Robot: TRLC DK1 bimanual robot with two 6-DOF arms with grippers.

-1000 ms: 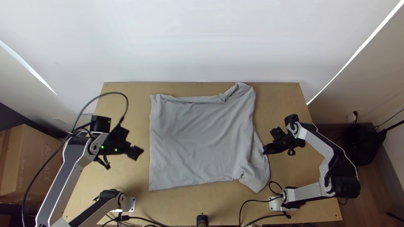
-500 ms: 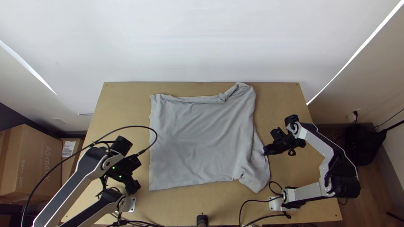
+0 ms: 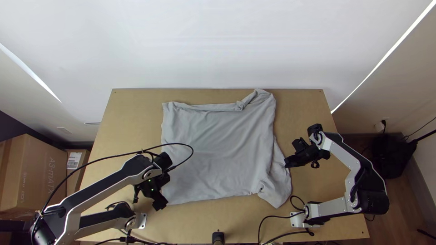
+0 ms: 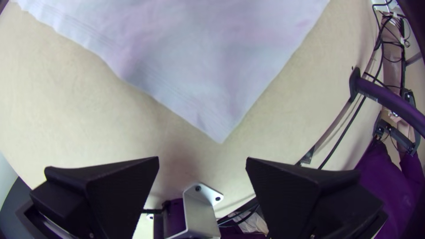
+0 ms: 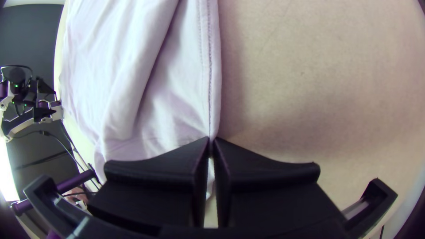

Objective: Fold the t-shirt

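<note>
At the middle of the bench [image 3: 245,224], t-shirt [image 3: 218,149] lies mostly spread, main folds seemingly all left to do, right end effector [image 5: 211,140] pinched on its seamed edge toward bench's right, left end effector [image 4: 202,158] wide open, empty, near-left.

Plain grey t-shirt [image 3: 218,149] on a light tan table [image 3: 131,120].
Cloth one even grey, fine parallel stitch lines along the hem [image 4: 177,99]. My left gripper [image 3: 160,204] black, with bright green lights [image 3: 150,180]; my right gripper [image 3: 286,164] black too. My arms [image 3: 339,153] silver-white, joints black; cables [image 3: 113,156] black. Wall [image 3: 218,45] white. Big carton [image 3: 38,177] brown, floor [image 3: 404,204] darker brown.
</note>
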